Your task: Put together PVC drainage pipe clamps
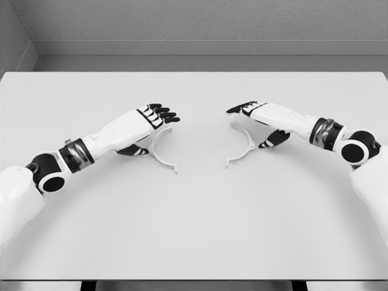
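Two white half-ring pipe clamp pieces are held over the white table (194, 230), one in each hand. The left clamp half (161, 155) curves from under my left hand (159, 116) down to a small tab near the table's middle. The right clamp half (244, 150) mirrors it, running from under my right hand (247, 110) to its own tab. Both hands hold their clamp halves between fingers and thumb, fingers stretched out and thumbs below. Each hand holds a clamp half. The two halves are apart, with a gap of bare table between them.
A strip of grey floor shows between the table's far edge and a grey wall at the back. The table's front edge runs along the bottom of the view.
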You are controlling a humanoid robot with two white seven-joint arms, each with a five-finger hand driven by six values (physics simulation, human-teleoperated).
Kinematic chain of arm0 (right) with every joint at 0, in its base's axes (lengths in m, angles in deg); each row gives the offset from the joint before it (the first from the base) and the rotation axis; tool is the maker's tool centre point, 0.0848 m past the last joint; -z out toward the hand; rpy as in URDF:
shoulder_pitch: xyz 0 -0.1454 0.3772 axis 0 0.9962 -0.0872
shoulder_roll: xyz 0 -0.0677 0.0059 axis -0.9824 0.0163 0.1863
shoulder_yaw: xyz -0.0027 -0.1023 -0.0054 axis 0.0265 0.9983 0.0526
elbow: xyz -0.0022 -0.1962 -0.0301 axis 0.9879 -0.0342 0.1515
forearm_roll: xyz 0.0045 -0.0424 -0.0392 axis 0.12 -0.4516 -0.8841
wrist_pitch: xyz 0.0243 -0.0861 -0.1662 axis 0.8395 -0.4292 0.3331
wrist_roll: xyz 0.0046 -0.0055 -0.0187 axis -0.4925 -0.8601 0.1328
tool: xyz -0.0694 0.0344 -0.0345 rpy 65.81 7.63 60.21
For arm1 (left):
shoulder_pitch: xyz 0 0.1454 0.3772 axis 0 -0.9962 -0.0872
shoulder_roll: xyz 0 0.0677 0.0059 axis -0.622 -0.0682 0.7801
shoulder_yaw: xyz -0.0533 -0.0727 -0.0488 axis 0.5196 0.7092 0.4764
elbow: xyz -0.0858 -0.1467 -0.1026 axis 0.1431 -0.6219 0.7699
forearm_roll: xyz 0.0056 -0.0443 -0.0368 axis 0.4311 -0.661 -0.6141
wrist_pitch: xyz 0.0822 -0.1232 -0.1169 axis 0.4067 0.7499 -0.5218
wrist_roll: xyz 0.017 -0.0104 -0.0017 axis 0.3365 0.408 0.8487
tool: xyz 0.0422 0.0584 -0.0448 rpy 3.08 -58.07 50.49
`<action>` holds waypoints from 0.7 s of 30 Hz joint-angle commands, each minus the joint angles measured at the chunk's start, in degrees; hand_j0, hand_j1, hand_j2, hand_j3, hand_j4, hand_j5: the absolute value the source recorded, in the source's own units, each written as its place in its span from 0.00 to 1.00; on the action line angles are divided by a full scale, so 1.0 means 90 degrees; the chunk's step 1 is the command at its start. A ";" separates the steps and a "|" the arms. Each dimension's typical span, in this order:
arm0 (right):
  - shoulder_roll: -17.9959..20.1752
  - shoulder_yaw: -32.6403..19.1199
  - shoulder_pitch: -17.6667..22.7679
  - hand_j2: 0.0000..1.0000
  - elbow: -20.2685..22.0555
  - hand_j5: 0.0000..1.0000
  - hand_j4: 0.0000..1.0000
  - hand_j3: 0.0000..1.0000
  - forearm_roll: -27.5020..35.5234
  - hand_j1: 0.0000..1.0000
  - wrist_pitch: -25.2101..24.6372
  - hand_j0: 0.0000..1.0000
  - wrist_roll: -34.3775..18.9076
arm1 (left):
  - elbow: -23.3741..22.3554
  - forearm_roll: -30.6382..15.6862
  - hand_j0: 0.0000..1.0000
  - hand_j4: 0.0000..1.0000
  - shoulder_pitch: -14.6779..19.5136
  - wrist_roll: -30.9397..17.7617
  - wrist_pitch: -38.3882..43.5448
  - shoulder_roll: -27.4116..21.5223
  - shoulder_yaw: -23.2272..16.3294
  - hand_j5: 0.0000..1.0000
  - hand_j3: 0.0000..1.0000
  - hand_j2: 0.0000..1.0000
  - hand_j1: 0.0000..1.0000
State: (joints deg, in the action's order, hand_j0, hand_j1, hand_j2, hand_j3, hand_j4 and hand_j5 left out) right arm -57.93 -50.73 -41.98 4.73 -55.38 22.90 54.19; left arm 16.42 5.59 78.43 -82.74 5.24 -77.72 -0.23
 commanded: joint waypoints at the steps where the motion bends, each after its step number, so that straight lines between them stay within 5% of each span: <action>1: -0.0011 -0.0012 0.0000 1.00 -0.0018 1.00 1.00 1.00 0.0039 1.00 -0.0015 1.00 0.0006 | 0.0001 -0.0041 1.00 1.00 0.0000 0.0004 -0.0001 0.0013 0.0004 1.00 1.00 1.00 1.00; 21: -0.0284 0.0154 -0.0176 1.00 -0.0243 1.00 1.00 1.00 -0.0059 1.00 -0.0015 1.00 -0.0004 | -0.0019 -0.0002 1.00 1.00 0.0068 -0.0191 -0.0001 0.0267 0.0024 1.00 1.00 1.00 1.00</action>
State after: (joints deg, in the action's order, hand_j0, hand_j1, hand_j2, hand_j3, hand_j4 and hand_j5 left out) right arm -60.32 -49.49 -43.56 2.47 -56.34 22.91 54.14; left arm 16.35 5.99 79.14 -84.49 5.23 -75.19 -0.12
